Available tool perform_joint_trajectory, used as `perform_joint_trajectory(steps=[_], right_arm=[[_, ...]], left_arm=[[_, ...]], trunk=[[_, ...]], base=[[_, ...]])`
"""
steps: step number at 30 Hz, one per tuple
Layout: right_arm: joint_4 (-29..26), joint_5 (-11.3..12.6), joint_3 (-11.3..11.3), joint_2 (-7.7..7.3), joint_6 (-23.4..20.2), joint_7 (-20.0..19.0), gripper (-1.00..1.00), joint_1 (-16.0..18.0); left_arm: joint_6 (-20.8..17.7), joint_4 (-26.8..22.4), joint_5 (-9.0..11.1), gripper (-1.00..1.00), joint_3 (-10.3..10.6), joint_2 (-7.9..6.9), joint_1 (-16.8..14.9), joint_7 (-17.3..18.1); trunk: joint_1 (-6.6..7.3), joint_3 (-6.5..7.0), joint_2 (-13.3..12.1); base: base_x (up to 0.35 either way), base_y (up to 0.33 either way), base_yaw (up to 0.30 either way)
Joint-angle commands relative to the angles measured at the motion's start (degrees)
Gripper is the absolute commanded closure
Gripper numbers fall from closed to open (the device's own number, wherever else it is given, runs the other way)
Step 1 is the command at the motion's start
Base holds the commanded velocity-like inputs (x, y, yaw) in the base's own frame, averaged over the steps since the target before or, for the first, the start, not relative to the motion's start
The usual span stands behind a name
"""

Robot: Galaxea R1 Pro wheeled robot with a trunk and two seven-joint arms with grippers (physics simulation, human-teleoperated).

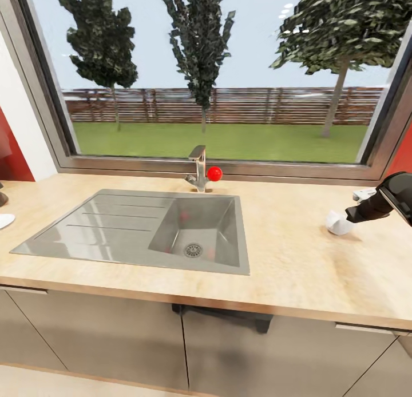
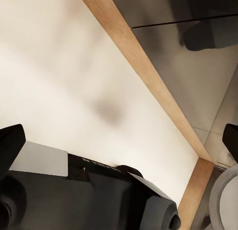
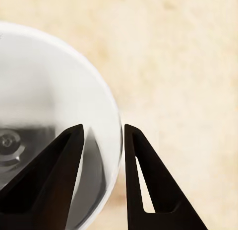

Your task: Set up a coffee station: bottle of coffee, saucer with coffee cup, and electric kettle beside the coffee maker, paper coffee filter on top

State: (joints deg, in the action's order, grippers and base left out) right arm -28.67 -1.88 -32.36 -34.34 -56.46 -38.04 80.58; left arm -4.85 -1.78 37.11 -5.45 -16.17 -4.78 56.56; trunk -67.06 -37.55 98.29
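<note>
A white coffee cup (image 1: pixel 339 222) sits tilted at the right of the light countertop (image 1: pixel 286 254); I cannot tell if it touches the surface. My right gripper (image 1: pixel 350 216) reaches in from the right edge and is shut on it. In the right wrist view the cup (image 3: pixel 49 91) is seen from above. The right gripper (image 3: pixel 103 128) has one black finger (image 3: pixel 148 180) outside the rim and the other inside. In the left wrist view my left gripper (image 2: pixel 120 143) hangs open over the pale floor (image 2: pixel 59 66), its fingertips at opposite picture edges.
A steel sink (image 1: pixel 194 231) with a drainboard (image 1: pixel 86 225) takes up the counter's middle. Behind it stands a tap (image 1: pixel 198 171) with a red knob (image 1: pixel 214 173), under a wide window. A white rounded piece (image 1: pixel 4 219) and a dark object (image 1: pixel 2 198) show at the left edge. Another small white thing (image 1: pixel 363 194) is part of my right arm.
</note>
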Motion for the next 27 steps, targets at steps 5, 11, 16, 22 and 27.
perform_joint_trajectory(steps=[5,11,16,22,27], right_arm=[[-0.07,2.32,-0.25,-0.02,-1.15,-0.55,1.0,-0.16],[-0.16,2.32,-0.25,-0.02,-1.18,-0.61,1.0,-0.15],[-0.28,2.22,-0.23,-0.02,-1.18,-0.62,1.0,-0.15],[-0.7,1.85,-0.23,-0.06,-1.19,-0.69,1.0,-0.12],[-1.97,1.81,-0.04,-0.1,-1.19,-0.72,1.0,-0.08]], left_arm=[[-0.58,0.02,-0.2,-1.0,-0.44,0.0,-0.05,0.22],[-0.59,0.02,-0.2,-1.0,-0.44,0.0,-0.05,0.22],[-0.59,0.02,-0.2,-1.0,-0.44,0.0,-0.05,0.22],[-0.59,0.02,-0.2,-1.0,-0.44,0.0,-0.05,0.22],[-0.59,0.02,-0.2,-1.0,-0.44,0.0,-0.05,0.22]], trunk=[[0.66,0.46,-1.19],[1.97,1.54,-3.59],[2.41,1.9,-4.4],[2.41,1.9,-4.4],[2.41,2.11,-4.4]], base=[[0.0,0.0,0.0],[0.0,0.0,0.0],[0.0,0.0,0.0],[0.0,0.0,0.0],[0.0,0.0,0.0]])
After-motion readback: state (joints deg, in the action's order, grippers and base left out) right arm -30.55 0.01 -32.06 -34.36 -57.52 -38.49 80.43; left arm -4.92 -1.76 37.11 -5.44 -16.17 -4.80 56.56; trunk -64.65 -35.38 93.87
